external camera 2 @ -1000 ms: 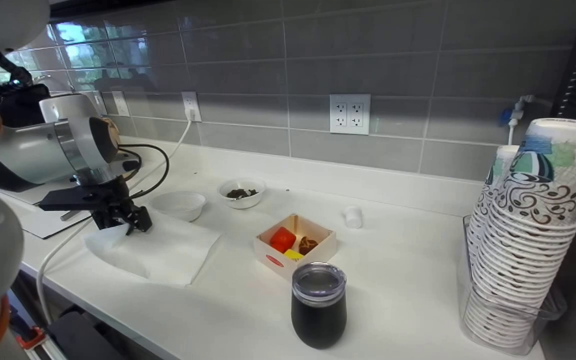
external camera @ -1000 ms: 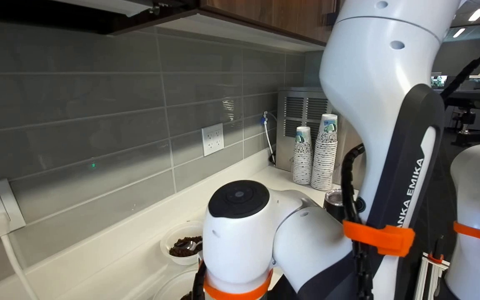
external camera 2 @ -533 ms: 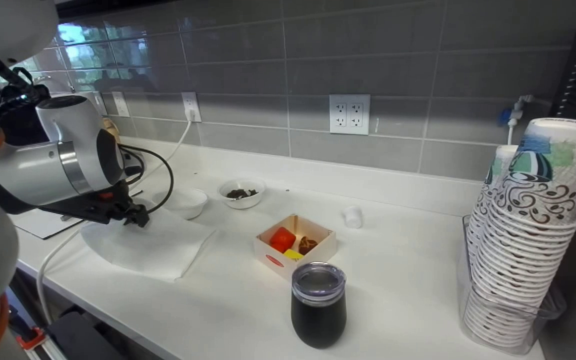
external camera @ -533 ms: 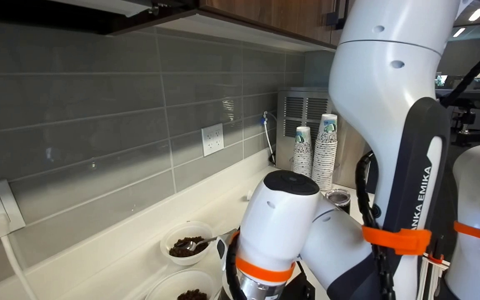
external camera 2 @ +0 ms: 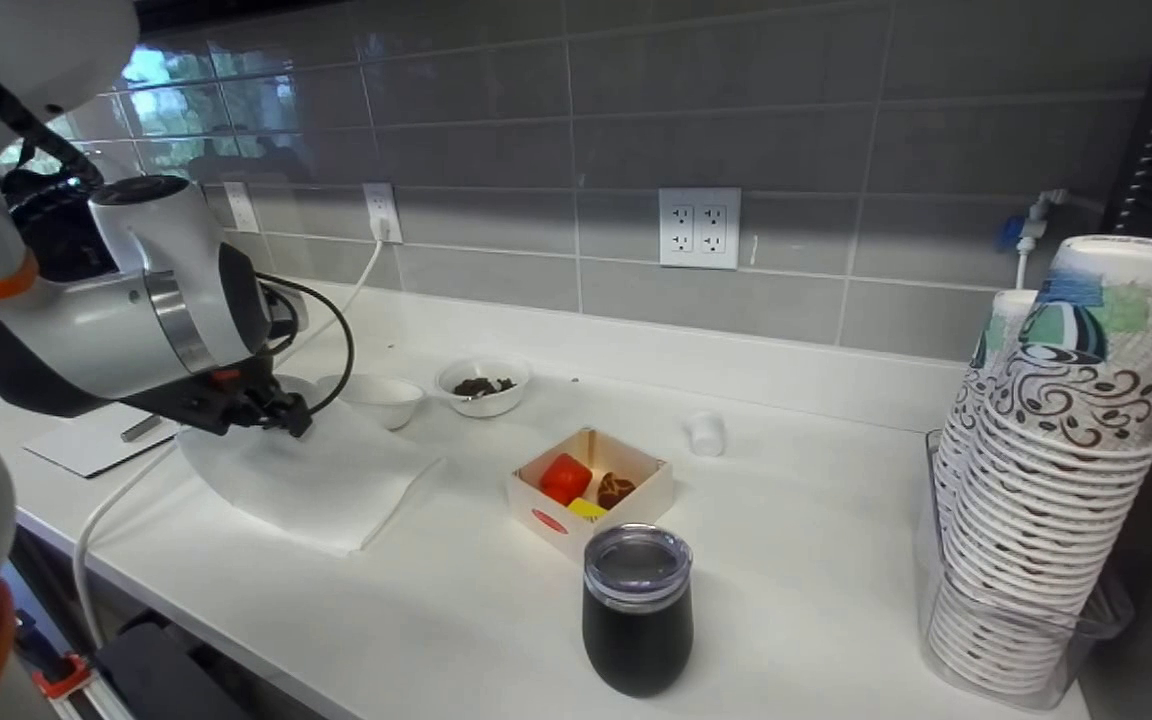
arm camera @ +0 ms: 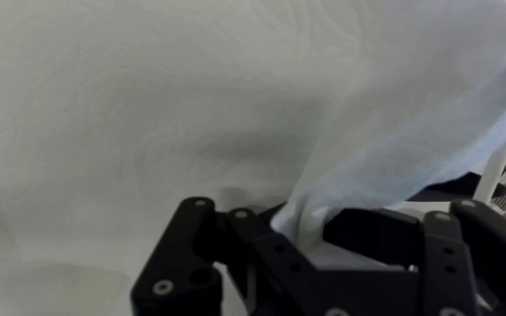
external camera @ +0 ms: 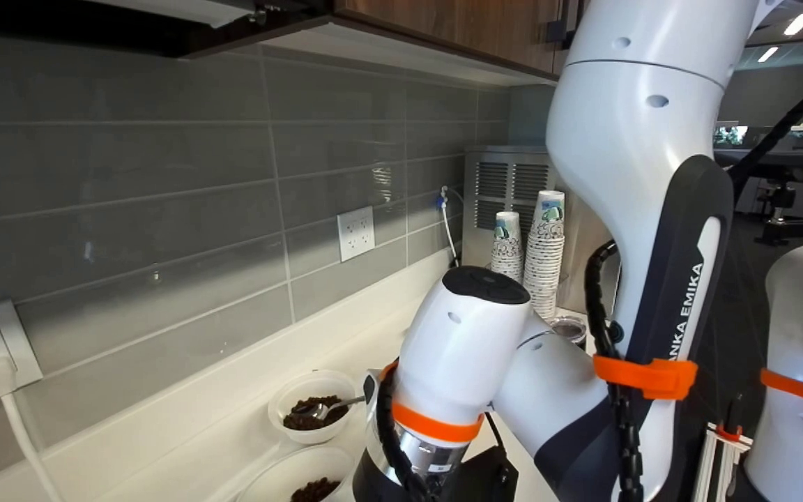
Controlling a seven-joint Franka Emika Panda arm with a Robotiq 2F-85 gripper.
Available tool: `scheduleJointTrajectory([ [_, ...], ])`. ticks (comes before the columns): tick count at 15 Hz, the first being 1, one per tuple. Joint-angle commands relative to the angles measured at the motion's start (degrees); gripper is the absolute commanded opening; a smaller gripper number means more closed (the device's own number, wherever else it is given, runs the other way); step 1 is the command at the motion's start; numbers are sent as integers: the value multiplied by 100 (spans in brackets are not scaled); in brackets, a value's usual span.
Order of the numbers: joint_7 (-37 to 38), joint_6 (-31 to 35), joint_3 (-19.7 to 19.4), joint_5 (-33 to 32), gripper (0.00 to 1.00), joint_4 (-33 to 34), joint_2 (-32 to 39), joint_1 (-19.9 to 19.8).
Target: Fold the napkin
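Observation:
The napkin is an off-white sheet on the white counter. In an exterior view its near part lies flat and its far-left part rises in a curve toward my gripper. In the wrist view the napkin fills most of the picture, and a bunched piece of it stands between the fingers of my gripper. The fingers are shut on this gathered piece, with a loose flap trailing to the right. The fingertips' contact is partly hidden by the cloth. In an exterior view only the gripper's upper part shows.
White bowls with dark contents stand behind the napkin near the wall. A small box with red and yellow bits, a black tumbler and cup stacks stand to the right. A white cable and a white board lie at left.
My gripper has tilted and moved slightly up and back. The napkin's left part has risen with it, and its near corner has slid back a little.

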Motion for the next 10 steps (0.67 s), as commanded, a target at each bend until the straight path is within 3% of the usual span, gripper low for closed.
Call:
scheduleJointTrajectory([
  [1, 557, 111, 191, -860, 0, -34, -52, -593],
  [10, 1643, 438, 13, -3799, 0, -48, -169, -2154],
])
